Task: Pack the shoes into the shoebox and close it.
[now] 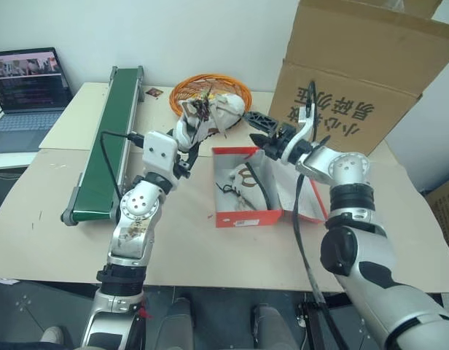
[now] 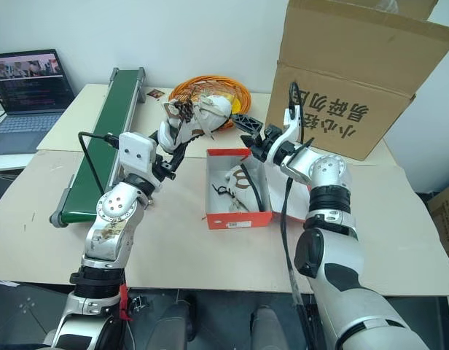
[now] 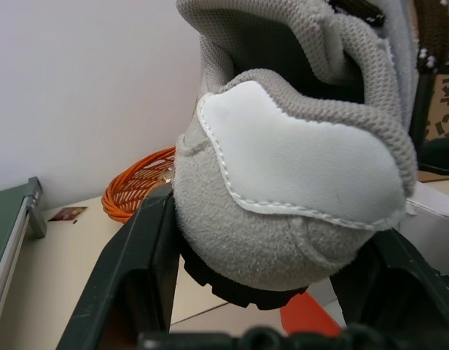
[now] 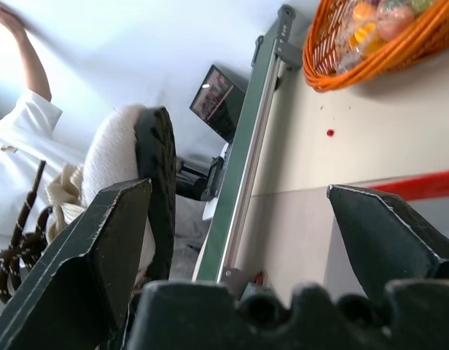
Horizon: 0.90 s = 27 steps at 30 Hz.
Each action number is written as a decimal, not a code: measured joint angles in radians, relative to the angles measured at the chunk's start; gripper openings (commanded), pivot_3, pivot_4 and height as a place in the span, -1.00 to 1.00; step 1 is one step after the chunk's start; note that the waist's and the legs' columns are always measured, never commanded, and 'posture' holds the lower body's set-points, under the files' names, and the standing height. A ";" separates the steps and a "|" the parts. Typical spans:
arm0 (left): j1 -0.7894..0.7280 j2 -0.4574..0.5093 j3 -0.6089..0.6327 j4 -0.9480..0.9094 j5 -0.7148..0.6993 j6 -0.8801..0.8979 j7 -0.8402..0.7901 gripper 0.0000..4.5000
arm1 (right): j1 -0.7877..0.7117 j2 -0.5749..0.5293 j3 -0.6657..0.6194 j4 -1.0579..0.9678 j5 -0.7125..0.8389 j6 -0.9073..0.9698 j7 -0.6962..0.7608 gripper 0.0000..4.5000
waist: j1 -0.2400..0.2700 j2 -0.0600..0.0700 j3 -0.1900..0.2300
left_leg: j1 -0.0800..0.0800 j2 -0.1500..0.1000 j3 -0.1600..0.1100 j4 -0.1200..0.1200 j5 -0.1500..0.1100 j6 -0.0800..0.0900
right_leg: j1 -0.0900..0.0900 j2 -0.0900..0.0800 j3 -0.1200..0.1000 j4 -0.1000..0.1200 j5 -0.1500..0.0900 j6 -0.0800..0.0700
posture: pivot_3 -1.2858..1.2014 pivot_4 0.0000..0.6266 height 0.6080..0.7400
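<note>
Head view: the table (image 1: 57, 240) carries the open shoebox (image 1: 246, 216) mid-surface, one shoe (image 1: 243, 191) inside. Left gripper (image 1: 189, 125) clamps the second shoe (image 1: 213, 111) by its heel above the far edge; right gripper (image 1: 267, 130) gapes beside it. Next, I reckon: passing it to the right gripper.

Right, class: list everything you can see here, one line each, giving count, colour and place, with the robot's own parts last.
shoes: two, cream; one held up in the left gripper, one lying in the shoebox
shoebox: one, red, open, table centre
basket: one, orange, behind the held shoe
conveyor: one, green, table's left side
carton: one, brown, back right
laptop: one, far left
table: one, beige
person: one, white sleeve, right wrist view
left gripper: fingers around the heel
right gripper: fingers spread, over the shoebox
</note>
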 measured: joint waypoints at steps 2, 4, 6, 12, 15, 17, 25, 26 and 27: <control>0.006 -0.003 0.008 -0.001 0.000 0.001 0.008 0.04 | -0.013 0.022 -0.001 0.002 0.000 -0.017 -0.016 1.00 | 0.000 0.000 0.000 | 0.000 0.000 0.000 0.000 0.000 0.000 | 0.000 0.000 0.000 0.000 0.000 0.000 | 0.03 -0.52 0.72; 0.013 -0.004 0.016 -0.006 0.000 0.001 0.014 0.04 | -0.027 0.043 0.001 0.002 -0.002 -0.034 -0.030 1.00 | 0.001 0.000 0.000 | 0.000 0.000 0.000 0.000 0.000 0.000 | 0.000 0.000 0.000 0.000 0.000 0.000 | 0.03 -0.52 0.72; 0.013 -0.004 0.022 -0.011 0.000 0.002 0.019 0.04 | -0.036 0.062 0.004 0.002 -0.002 -0.046 -0.038 1.00 | 0.002 0.000 0.000 | 0.000 0.000 0.000 0.000 0.000 0.000 | 0.000 0.000 0.000 0.000 0.000 0.000 | 0.03 -0.52 0.72; 0.012 -0.009 0.048 -0.021 -0.003 0.007 0.028 0.04 | -0.068 0.114 0.003 -0.021 0.001 -0.062 -0.079 1.00 | 0.005 0.000 0.000 | 0.000 0.000 0.000 0.000 0.000 0.000 | 0.000 0.000 0.000 0.000 0.000 0.000 | 0.03 -0.52 0.72; 0.013 -0.007 0.046 -0.020 -0.004 0.023 0.019 0.04 | -0.068 0.120 -0.017 -0.039 0.024 -0.049 -0.091 1.00 | 0.003 0.000 0.000 | 0.000 0.000 0.000 0.000 0.000 0.000 | 0.000 0.000 0.000 0.000 0.000 0.000 | 0.03 -0.52 0.72; 0.015 -0.007 0.024 -0.020 -0.004 0.028 0.001 0.04 | -0.075 0.127 -0.022 -0.039 0.046 -0.036 -0.092 1.00 | 0.004 0.000 0.000 | 0.000 0.000 0.000 0.000 0.000 0.000 | 0.000 0.000 0.000 0.000 0.000 0.000 | 0.03 -0.52 0.72; 0.046 -0.020 0.010 -0.032 -0.003 0.044 -0.009 0.04 | -0.093 0.078 -0.047 -0.003 0.049 -0.037 -0.094 1.00 | 0.003 0.000 0.000 | 0.000 0.000 -0.001 0.000 0.000 0.000 | 0.000 0.000 -0.001 0.000 0.000 0.000 | 0.03 -0.52 0.72; 0.049 -0.025 0.005 -0.037 -0.003 0.045 -0.009 0.04 | -0.093 0.077 -0.046 -0.002 0.048 -0.037 -0.094 1.00 | 0.003 0.000 0.000 | 0.000 0.000 -0.001 0.000 0.000 0.000 | 0.000 0.000 -0.001 0.000 0.000 0.000 | 0.03 -0.52 0.72; 0.051 -0.029 -0.002 -0.041 -0.003 0.045 -0.009 0.04 | -0.093 0.077 -0.045 -0.002 0.048 -0.037 -0.094 1.00 | 0.003 0.000 0.000 | 0.000 0.000 -0.001 0.000 0.000 0.000 | 0.000 0.000 -0.001 0.000 0.000 0.000 | 0.03 -0.52 0.72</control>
